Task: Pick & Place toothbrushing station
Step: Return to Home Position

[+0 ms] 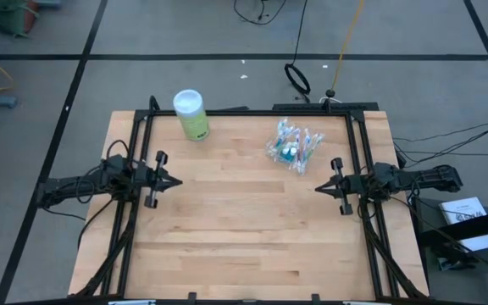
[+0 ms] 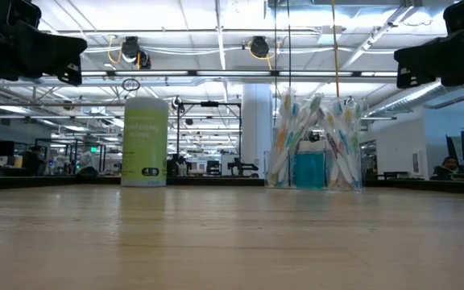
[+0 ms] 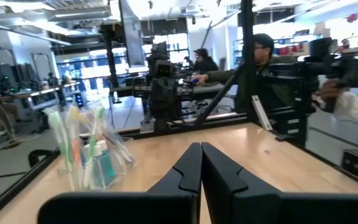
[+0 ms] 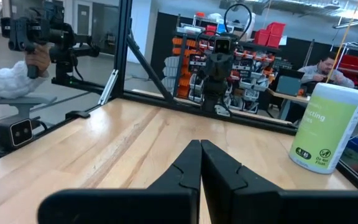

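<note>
Standing upright on the worktop (image 1: 244,237), the clear cup (image 1: 293,146) is found well to the right of the light-green canister (image 1: 191,114) and a little nearer the front edge. It is packed with toothbrushes (image 2: 341,137) that fan outward, and a small blue-green bottle is seen inside. Nothing of the set is seen lying loose, so the placing is judged done and only the retreat is in hand.

The left gripper (image 1: 174,180) is held raised, forward of the canister, its jaws pressed closed on nothing. The right gripper (image 1: 320,187) is held far to the canister's right, forward of the cup, jaws likewise closed and empty.

For a clean return, each arm is best drawn back toward its own side, level and slow, with the right one steered apart from the fanned brush heads. Bare worktop is seen between the grippers. The black frame rails (image 1: 244,111) at the worktop's edges are to be minded.
</note>
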Motion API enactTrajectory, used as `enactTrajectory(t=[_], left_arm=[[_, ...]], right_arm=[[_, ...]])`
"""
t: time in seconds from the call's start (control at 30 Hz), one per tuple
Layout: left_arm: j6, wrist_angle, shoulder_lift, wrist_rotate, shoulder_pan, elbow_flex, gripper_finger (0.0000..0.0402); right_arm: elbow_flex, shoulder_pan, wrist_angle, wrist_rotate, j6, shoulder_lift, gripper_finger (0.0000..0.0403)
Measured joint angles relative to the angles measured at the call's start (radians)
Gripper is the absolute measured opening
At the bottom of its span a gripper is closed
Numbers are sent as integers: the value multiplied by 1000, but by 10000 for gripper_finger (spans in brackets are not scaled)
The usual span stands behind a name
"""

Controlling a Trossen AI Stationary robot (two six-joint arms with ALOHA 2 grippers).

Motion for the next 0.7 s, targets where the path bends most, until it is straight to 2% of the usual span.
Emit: enactTrajectory(t=[0.23, 0.43, 0.7], left_arm=[[-2, -1, 0, 10, 0, 0, 34], [62, 4, 0, 9, 0, 1, 37], [53, 4, 0, 9, 0, 1, 37]], right_arm=[[-1, 0, 6, 0, 0, 0, 0], [-2, 0, 6, 0, 0, 0, 0], [-2, 0, 6, 0, 0, 0, 0]])
